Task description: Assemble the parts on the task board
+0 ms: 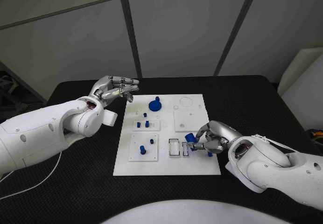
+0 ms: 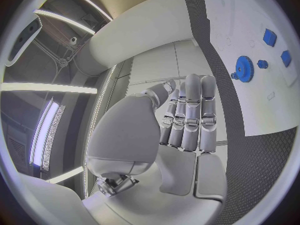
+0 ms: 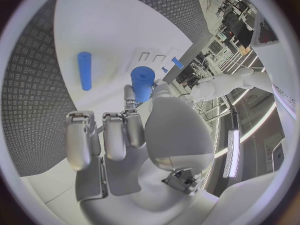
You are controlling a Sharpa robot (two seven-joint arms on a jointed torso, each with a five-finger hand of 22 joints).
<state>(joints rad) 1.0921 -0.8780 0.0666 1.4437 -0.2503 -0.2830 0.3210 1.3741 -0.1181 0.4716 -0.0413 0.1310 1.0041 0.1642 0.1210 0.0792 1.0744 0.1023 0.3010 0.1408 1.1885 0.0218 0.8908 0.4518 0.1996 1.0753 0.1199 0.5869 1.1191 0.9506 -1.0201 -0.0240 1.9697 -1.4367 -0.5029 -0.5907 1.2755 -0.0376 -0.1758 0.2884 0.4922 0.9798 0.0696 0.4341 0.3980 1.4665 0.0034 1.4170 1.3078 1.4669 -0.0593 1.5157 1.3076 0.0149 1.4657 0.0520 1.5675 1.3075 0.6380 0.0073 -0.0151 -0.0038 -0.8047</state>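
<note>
Right hand (image 1: pixel 210 138) pinched a blue cylinder (image 3: pixel 142 81) over the task board (image 1: pixel 202 164); left hand (image 1: pixel 115 88) empty, fingers apart, beside blue gear (image 1: pixel 155 104).

A black table (image 1: pixel 256 100) with a fine textured top stands against pale grey wall panels (image 1: pixel 181 35) split by dark vertical seams. A thin white cable (image 1: pixel 37 179) trails across the table's near left part. Off the right side leans a pale, off-white board (image 1: pixel 301 77).
</note>
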